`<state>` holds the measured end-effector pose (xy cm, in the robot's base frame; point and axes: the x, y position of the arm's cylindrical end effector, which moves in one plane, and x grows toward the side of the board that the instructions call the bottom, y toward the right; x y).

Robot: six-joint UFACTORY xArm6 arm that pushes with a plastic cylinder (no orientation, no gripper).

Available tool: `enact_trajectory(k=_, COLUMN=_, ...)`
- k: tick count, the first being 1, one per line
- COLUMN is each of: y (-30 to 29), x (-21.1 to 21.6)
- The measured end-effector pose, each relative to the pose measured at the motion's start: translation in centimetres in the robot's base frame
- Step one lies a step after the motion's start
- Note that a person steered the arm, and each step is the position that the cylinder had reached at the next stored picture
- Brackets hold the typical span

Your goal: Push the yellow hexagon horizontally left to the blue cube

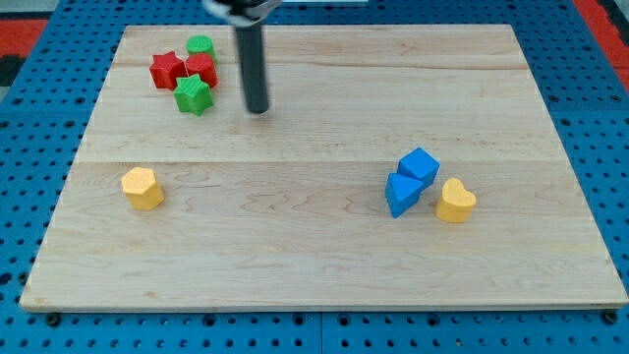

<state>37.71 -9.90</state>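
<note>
The yellow hexagon (142,188) lies at the view's left, in the middle row of the wooden board (314,265). The blue cube (420,165) sits right of centre, touching a second blue block (402,193) just below and left of it. My tip (257,109) is near the view's top, left of centre, well above and to the right of the yellow hexagon and far left of the blue cube. It touches no block.
A yellow heart (455,201) lies just right of the blue blocks. At the top left a cluster holds a red star (168,70), a red block (202,69), a green cylinder (200,45) and a green star (194,95), just left of my tip.
</note>
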Motion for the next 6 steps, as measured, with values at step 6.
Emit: enact_trajectory(k=6, y=1.6, x=11.7)
